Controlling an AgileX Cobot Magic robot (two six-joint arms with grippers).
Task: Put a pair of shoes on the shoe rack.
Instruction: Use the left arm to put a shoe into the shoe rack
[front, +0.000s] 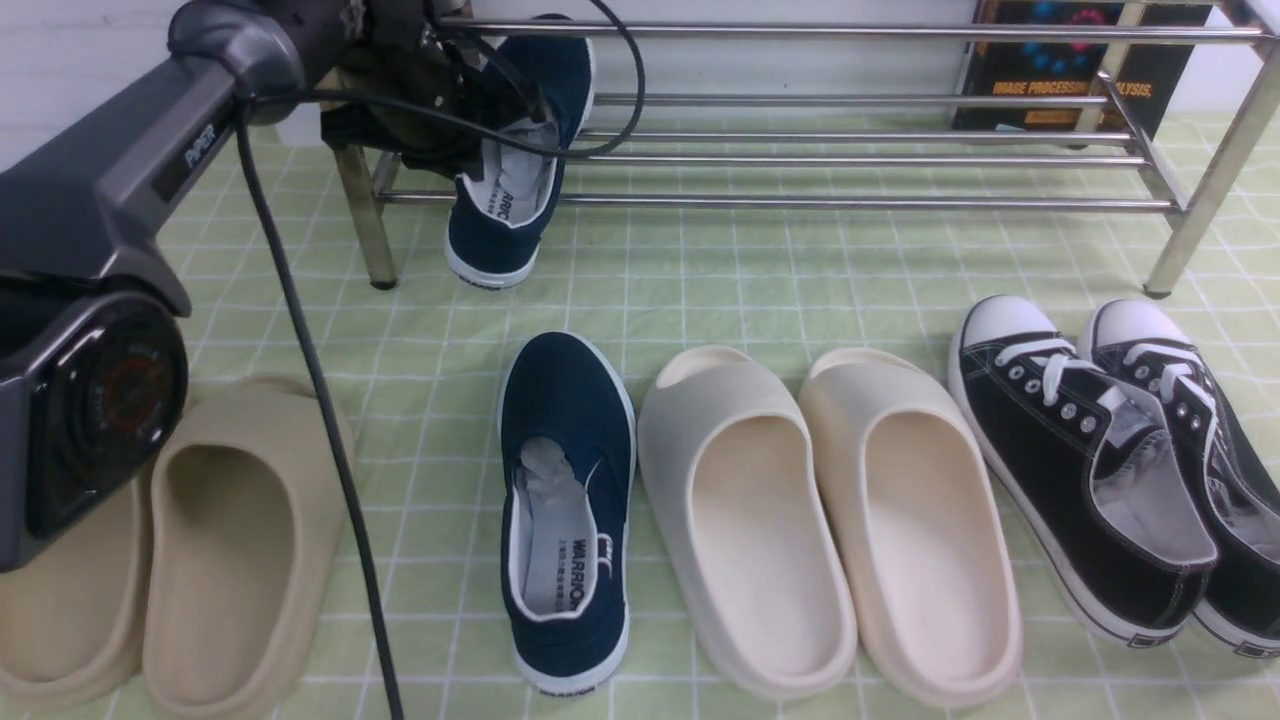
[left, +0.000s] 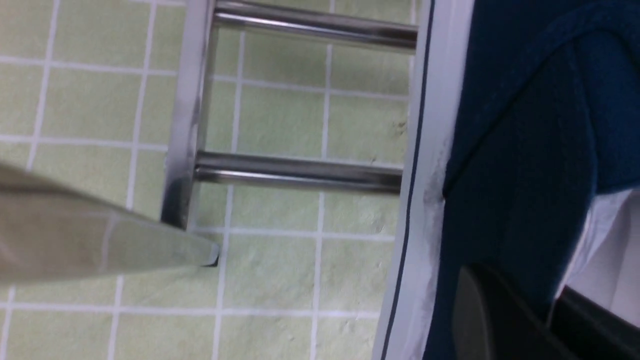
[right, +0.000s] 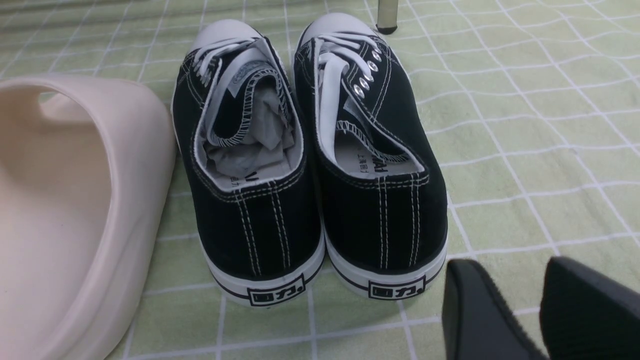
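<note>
Shoe row fills the front view's lower half: one navy shoe lies flat at lower centre beside cream slides, with sneakers at lower right. The right gripper hovers behind the sneakers' heels, fingers slightly apart, holding nothing. Farther, upper left, the left gripper is clamped on the second navy shoe, which is steeply tilted: toe up over the rack, heel low before its front tube.
</note>
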